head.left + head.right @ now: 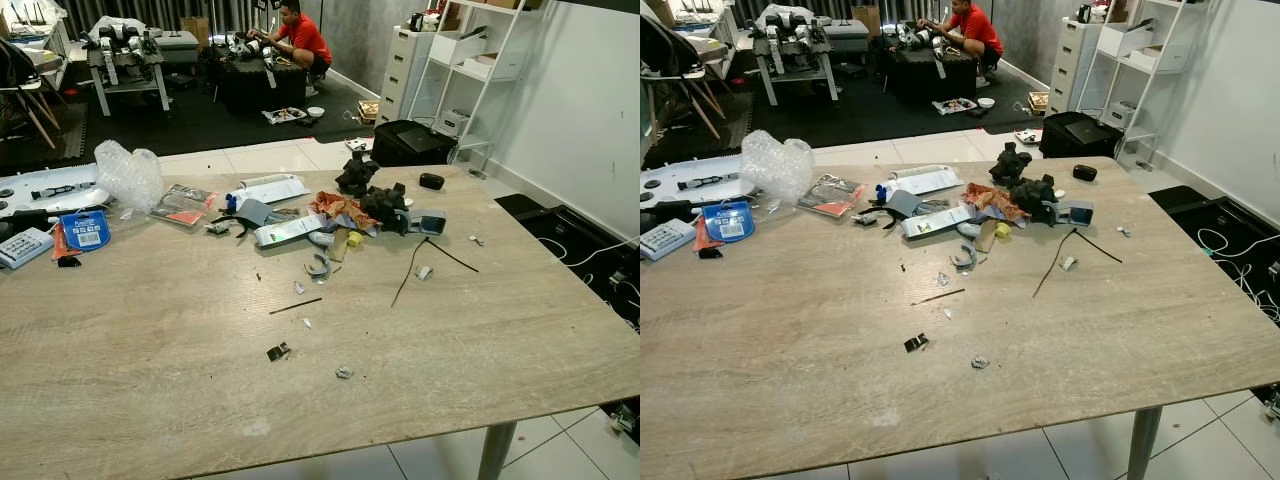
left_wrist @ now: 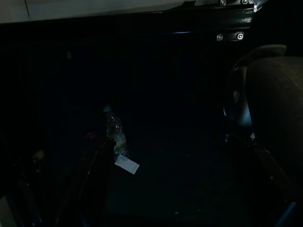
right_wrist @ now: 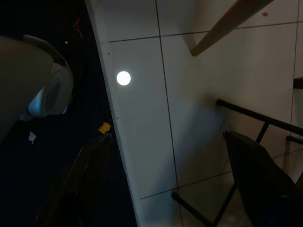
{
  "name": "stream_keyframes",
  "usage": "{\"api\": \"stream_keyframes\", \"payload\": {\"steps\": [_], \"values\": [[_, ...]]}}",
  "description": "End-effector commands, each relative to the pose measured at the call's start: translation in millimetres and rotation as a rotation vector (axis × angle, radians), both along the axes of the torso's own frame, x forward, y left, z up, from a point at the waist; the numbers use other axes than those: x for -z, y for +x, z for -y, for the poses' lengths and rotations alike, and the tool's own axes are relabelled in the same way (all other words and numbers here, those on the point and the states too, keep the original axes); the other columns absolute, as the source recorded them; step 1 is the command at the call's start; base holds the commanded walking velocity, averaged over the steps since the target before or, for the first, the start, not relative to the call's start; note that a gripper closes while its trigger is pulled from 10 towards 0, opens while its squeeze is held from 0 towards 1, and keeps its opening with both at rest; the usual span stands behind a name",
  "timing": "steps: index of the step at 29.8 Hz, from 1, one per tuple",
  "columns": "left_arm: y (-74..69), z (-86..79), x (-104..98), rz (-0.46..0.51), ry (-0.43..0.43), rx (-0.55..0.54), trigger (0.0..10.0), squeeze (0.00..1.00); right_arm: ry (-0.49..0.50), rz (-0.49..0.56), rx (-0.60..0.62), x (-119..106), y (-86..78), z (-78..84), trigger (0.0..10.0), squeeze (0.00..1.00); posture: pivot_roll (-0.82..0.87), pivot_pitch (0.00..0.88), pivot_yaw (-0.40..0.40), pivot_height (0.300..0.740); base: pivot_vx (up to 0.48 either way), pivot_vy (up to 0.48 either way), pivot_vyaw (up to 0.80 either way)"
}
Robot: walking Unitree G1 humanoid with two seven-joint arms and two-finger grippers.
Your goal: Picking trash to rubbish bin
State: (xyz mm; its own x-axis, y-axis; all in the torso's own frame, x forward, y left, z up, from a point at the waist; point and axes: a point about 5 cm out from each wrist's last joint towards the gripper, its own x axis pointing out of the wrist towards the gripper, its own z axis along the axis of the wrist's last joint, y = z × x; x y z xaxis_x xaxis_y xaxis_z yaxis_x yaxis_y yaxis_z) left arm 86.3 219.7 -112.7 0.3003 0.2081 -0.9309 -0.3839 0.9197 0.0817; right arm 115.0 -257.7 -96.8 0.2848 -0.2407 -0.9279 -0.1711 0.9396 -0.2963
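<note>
Trash (image 1: 330, 225) lies heaped at twelve o'clock across the surface (image 1: 150, 350), equally far from both hanging arms, right claw (image 3: 165, 184) open, left claw unreadable in darkness.

Pale wood-grain table (image 1: 150, 380), blue round packet (image 1: 85, 229), person's red shirt (image 1: 303, 36).

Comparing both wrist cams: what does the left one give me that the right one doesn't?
Left wrist view: very dark, with a plastic bottle and a white scrap lying below. Right wrist view: pale tiled floor with a bright light spot, a yellow scrap and a slanting wooden leg. Both show their own gripper hanging idle below the table: left gripper, right gripper, fingers apart.
</note>
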Motion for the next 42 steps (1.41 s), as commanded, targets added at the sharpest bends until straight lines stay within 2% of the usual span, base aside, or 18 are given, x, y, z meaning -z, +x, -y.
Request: {"api": "stream_keyframes", "payload": {"steps": [1,13,19,20,24,26,29,31,33,37,38,39,40,41,42], "values": [[-9.0,7.2,3.1,-0.016,-0.019,-0.018,10.0,0.00,-0.001,0.006,-0.020,-1.0,1.5,1.5,10.0,0.00,-0.12,0.138,-0.035,0.740,0.000,0.000,0.00],[-15.9,9.8,4.7,-0.027,-0.022,0.002,10.0,0.00,0.000,0.010,-0.047,-1.4,4.3,0.0,10.0,0.00,-0.12,0.097,-0.025,0.740,0.000,0.000,0.00],[-25.0,16.7,6.9,-0.035,-0.025,0.046,10.0,0.00,-0.026,0.017,0.006,-2.0,-3.3,9.0,10.0,0.00,-0.14,0.106,-0.018,0.740,0.000,0.000,0.00],[-30.6,20.4,8.0,-0.038,-0.029,0.048,10.0,0.00,-0.048,0.012,0.028,-2.3,-9.1,14.5,10.0,0.00,-0.15,0.113,-0.019,0.740,0.000,0.000,0.00],[-37.5,24.4,9.2,-0.045,-0.034,0.044,10.0,0.00,-0.065,0.008,0.054,-2.9,-15.4,20.9,10.0,0.00,-0.15,0.117,-0.020,0.740,0.000,0.000,0.00],[-50.5,31.1,11.2,-0.070,-0.047,0.039,10.0,0.00,-0.102,0.025,0.148,-7.4,-21.9,36.9,10.0,0.00,-0.19,0.124,-0.021,0.740,0.000,0.000,0.00],[-57.4,34.5,12.1,-0.086,-0.054,0.038,10.0,0.00,-0.120,0.041,0.198,-10.6,-23.6,45.4,10.0,0.00,-0.20,0.122,-0.020,0.740,0.000,0.000,0.00],[-69.7,42.4,13.4,-0.116,-0.060,0.085,10.0,0.00,-0.152,0.107,0.287,-21.2,-15.9,64.2,10.0,0.00,-0.20,0.093,-0.010,0.740,0.000,0.000,0.00],[-70.7,43.5,13.5,-0.117,-0.061,0.093,10.0,0.00,-0.154,0.122,0.305,-23.0,-13.8,66.5,10.0,0.00,-0.20,0.093,-0.010,0.740,0.000,0.000,0.00],[-69.0,47.0,13.0,-0.095,-0.044,0.176,10.0,0.00,-0.186,0.209,0.419,-35.4,0.2,81.9,10.0,0.00,-0.18,0.011,0.012,0.740,0.000,0.000,0.00],[-26.0,20.4,6.8,-0.028,0.006,0.203,10.0,0.00,-0.215,0.242,0.474,-41.9,4.1,90.7,10.0,0.00,-0.18,0.000,0.015,0.740,0.000,0.000,0.00],[6.3,1.4,-1.8,0.023,0.042,0.215,10.0,0.00,-0.235,0.262,0.511,-46.2,6.1,96.5,10.0,0.00,-0.17,0.000,0.016,0.740,0.000,0.000,0.00],[51.1,-23.2,-19.7,0.095,0.096,0.240,10.0,0.00,-0.289,0.320,0.615,-58.1,10.2,111.8,10.0,0.00,-0.18,0.000,0.016,0.740,0.000,0.000,0.00],[51.1,-23.2,-19.7,0.095,0.096,0.240,10.0,0.00,-0.289,0.320,0.615,-58.1,10.2,111.8,10.0,0.00,-0.18,0.000,0.016,0.740,0.000,0.000,0.00],[56.3,-25.5,-22.2,0.102,0.106,0.249,10.0,0.00,-0.329,0.329,0.635,-63.8,10.2,119.4,10.0,0.00,-0.18,0.000,0.015,0.740,0.000,0.000,0.00]]}}
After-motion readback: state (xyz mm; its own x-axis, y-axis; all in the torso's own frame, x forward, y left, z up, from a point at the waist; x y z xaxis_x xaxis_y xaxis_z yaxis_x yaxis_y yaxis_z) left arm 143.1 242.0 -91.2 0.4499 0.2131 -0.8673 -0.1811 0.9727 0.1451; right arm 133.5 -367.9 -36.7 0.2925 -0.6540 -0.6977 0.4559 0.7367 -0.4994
